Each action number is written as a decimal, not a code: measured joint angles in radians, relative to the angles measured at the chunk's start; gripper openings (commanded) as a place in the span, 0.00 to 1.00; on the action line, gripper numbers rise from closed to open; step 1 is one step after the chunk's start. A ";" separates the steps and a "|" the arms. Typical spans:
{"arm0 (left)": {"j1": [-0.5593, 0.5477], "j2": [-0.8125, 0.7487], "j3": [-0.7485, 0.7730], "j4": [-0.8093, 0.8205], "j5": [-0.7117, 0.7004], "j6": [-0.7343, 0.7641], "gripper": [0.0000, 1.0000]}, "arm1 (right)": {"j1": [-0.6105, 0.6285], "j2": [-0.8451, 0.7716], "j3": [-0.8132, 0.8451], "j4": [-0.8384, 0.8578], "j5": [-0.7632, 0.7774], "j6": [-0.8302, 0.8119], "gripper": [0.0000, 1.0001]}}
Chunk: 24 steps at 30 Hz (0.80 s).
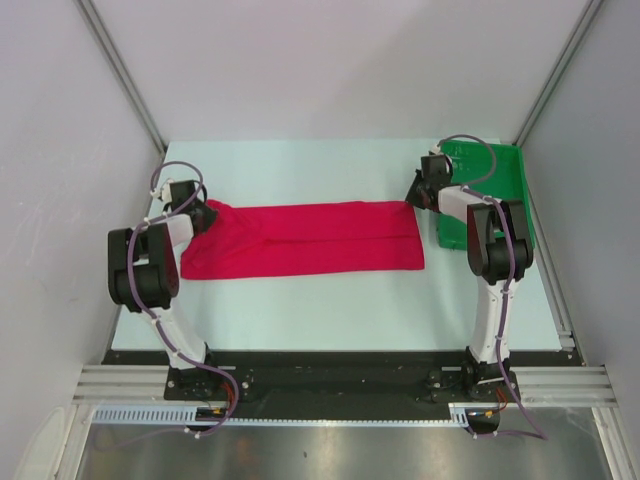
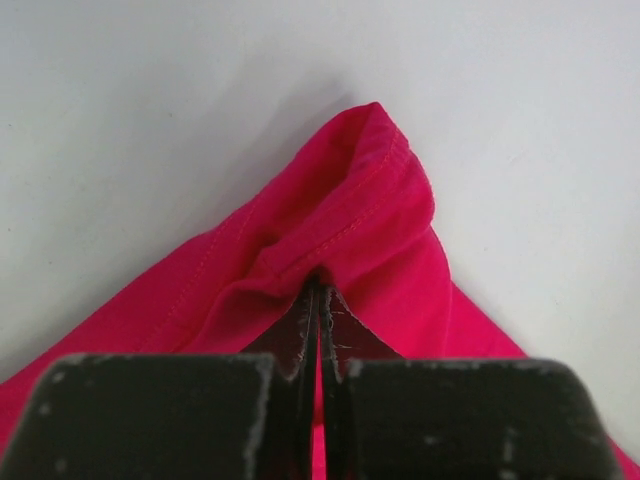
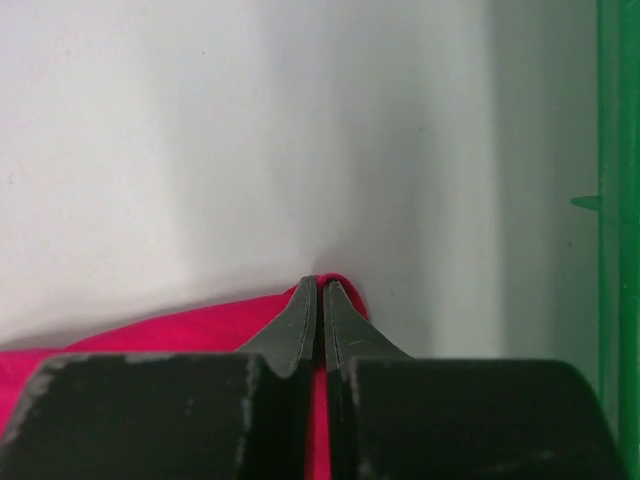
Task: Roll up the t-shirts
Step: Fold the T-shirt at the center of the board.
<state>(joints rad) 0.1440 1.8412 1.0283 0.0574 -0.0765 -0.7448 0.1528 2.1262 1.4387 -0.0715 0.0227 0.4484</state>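
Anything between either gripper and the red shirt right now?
Nothing visible. The left gripper is shut on the far-left corner of the crimson cotton t-shirt, the right gripper on its far-right corner. The green plastic tray lies off to the right, not between.

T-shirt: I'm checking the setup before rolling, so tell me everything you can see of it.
The t-shirt is plain crimson, a soft-looking knit with a stitched hem and no print. It lies folded into a long band flat across the table, left to right, with a lengthwise crease and some bunching at its left end. The left pincer is shut on its far-left corner, the right pincer on its far-right corner, which stops short of the green tray.
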 measured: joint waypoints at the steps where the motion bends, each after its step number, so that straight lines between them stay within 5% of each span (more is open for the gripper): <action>1: 0.000 0.003 0.003 -0.003 -0.002 0.000 0.00 | -0.001 0.000 0.000 0.000 0.008 0.002 0.00; 14: -0.002 0.005 0.030 -0.032 -0.036 -0.015 0.00 | -0.011 0.000 0.006 -0.013 0.071 0.022 0.13; 15: -0.002 0.005 0.030 -0.031 -0.035 -0.015 0.00 | -0.013 0.000 0.008 -0.016 0.072 0.022 0.18; 16: -0.002 0.005 0.030 -0.030 -0.031 -0.015 0.00 | -0.015 0.000 0.011 -0.021 0.075 0.022 0.34; 20: -0.002 -0.003 0.030 -0.019 0.002 -0.015 0.45 | -0.021 -0.002 0.026 -0.039 0.095 0.013 0.60; 24: -0.002 -0.054 0.028 -0.014 0.011 -0.022 0.54 | -0.016 -0.027 0.037 -0.072 0.122 -0.011 0.64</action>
<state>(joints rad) 0.1425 1.7870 1.0565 0.0437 -0.0658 -0.7666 0.1371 2.0991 1.4761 -0.1432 0.1448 0.4377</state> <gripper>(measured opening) 0.482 0.617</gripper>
